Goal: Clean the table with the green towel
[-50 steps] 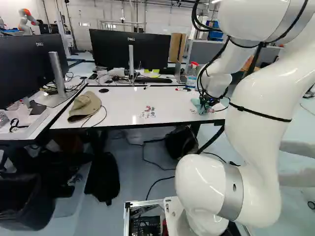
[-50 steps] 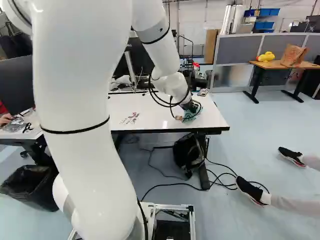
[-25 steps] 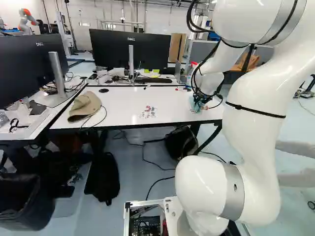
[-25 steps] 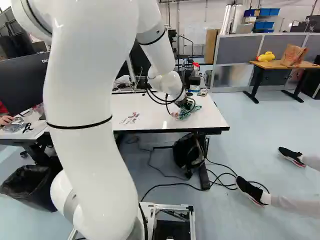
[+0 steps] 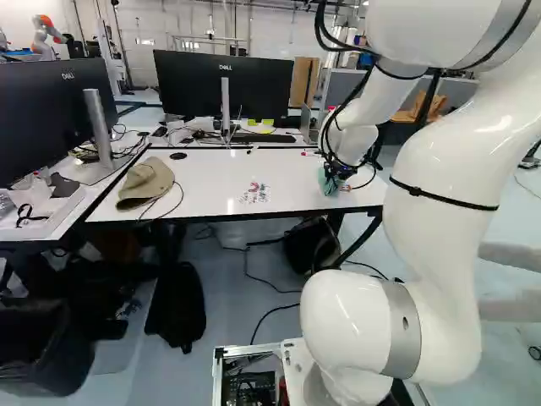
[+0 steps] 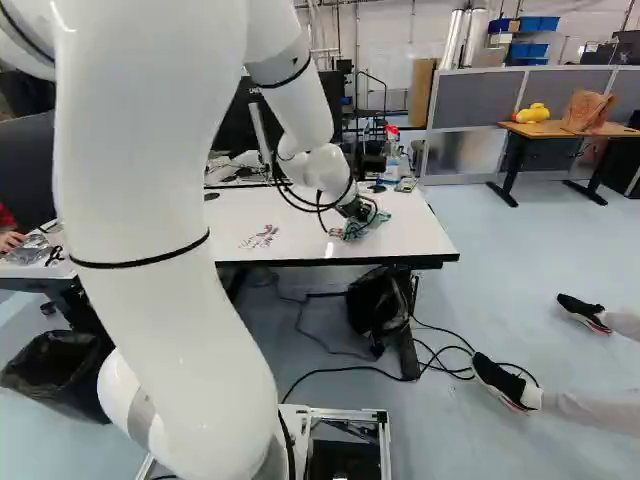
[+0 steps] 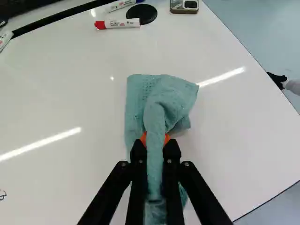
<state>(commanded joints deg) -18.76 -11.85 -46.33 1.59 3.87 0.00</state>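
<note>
Pincer (image 6: pixel 353 212) clenched on the green towel (image 7: pixel 166 96), near the right end of the white table (image 5: pixel 211 203). In the wrist view a fold of the cloth rises between the orange pads (image 7: pixel 143 138), and the rest lies on the tabletop just ahead of them.

Farther off, a red-capped marker (image 7: pixel 117 24) rests with one end at a black disc (image 7: pixel 145 13), and a second marker (image 7: pixel 121 4) lies just beyond it; both carry print on their barrels. Right of the disc is a small box (image 7: pixel 184 5).

To the left of the towel, red and dark scribbles (image 5: pixel 255 193) mark the table, too small to read in the base views; the wrist view catches only a scrap of them. Along the far side stands a big monitor (image 5: pixel 177 85), with lettering on its frame. A tan cap (image 5: pixel 145 183) lies at the table's left end, shown only in the left base view. Only the right base view shows the red-topped bottle (image 6: pixel 391 140) beyond the towel and, farther right, a yellow toy (image 6: pixel 532 113) on a wooden desk (image 6: pixel 560 131).
</note>
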